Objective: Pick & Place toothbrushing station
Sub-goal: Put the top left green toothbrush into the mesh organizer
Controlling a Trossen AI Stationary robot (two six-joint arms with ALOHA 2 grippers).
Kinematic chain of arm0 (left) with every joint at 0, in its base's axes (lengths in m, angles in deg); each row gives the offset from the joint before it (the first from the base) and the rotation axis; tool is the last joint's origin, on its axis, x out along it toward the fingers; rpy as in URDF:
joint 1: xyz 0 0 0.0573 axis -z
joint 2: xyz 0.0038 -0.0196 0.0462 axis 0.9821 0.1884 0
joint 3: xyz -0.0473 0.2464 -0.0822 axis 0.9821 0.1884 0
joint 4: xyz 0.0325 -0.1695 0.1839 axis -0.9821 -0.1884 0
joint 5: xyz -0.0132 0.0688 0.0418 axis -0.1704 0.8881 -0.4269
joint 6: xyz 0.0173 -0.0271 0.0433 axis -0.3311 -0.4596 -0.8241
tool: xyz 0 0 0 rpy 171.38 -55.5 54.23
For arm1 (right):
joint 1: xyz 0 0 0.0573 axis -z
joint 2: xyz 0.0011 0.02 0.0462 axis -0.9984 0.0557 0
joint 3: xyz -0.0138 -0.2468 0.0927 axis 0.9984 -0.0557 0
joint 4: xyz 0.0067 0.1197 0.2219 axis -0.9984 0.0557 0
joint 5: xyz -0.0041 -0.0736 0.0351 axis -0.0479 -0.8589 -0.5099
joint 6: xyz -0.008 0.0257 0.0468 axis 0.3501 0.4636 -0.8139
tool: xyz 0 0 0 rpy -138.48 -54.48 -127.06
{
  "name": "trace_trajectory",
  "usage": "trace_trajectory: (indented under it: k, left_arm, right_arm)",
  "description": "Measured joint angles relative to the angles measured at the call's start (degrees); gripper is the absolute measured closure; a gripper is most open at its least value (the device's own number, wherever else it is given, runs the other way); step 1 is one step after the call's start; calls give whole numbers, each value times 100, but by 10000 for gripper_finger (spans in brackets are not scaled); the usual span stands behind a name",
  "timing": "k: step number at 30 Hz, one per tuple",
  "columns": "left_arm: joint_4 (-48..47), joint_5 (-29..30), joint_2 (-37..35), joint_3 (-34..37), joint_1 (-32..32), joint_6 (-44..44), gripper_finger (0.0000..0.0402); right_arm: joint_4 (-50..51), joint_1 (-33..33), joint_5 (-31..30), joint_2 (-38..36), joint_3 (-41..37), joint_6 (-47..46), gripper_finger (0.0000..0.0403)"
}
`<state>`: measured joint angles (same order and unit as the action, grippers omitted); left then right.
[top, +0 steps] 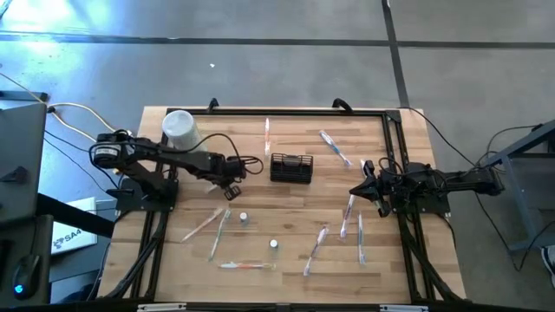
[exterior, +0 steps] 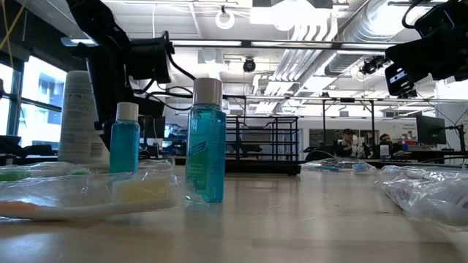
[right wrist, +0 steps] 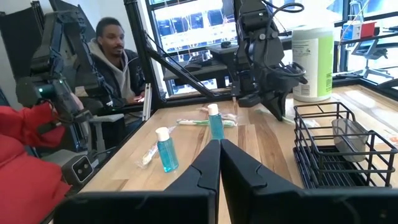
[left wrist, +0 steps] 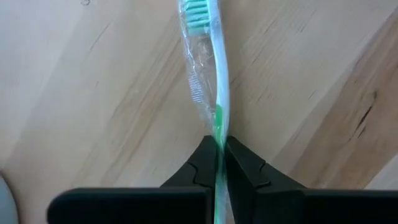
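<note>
My left gripper (top: 230, 189) stands left of the toothbrushing station (top: 291, 167), a black wire caddy on the wooden table, also in the right wrist view (right wrist: 339, 146). It is shut on a pale toothbrush (left wrist: 211, 68) with green bristles in a clear wrapper. My right gripper (top: 362, 186) waits shut (right wrist: 219, 146) at the table's right side with nothing between its fingers. A white cylindrical container (top: 179, 128) stands at the far left. My left gripper pinches the toothbrush's handle (left wrist: 217, 134) between its two fingers, coming steeply from above. The brush runs on ahead of the fingertips, ending in its bristle head (left wrist: 198, 9). It still lies on the table.
Two small blue bottles (top: 244, 217) (top: 274, 245) stand near the table's front. Several wrapped toothbrushes lie scattered, some front left (top: 217, 232) and some right (top: 351, 217). A person (right wrist: 115, 56) sits beyond the table's left side.
</note>
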<state>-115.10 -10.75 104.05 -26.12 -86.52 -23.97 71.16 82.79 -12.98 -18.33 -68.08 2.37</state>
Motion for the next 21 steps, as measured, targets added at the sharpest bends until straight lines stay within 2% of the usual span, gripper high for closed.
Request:
trace_trajectory:
  k: [3, 8, 13, 17, 21]
  left_arm:
    - [-913, 286, -178, -284, 16, 13, 394]
    - [-1787, 1084, -410, -1024, 259, 65, 394]
    - [-2100, 1543, -584, -1778, 790, -69, 394]
    - [-1617, 1700, -751, -2171, 1195, -593, 394]
    - [-650, 1307, -851, -2373, 1354, -1409, 394]
  right_arm:
    - [2, 1, -2, 0, 0, 0, 399]
    - [4, -2, -1, 40, 0, -31, 399]
    - [-8, -2, -4, 205, 0, -188, 399]
    - [-269, -2, -196, 387, 0, -159, 397]
    - [-830, 0, -310, 578, 0, 26, 374]
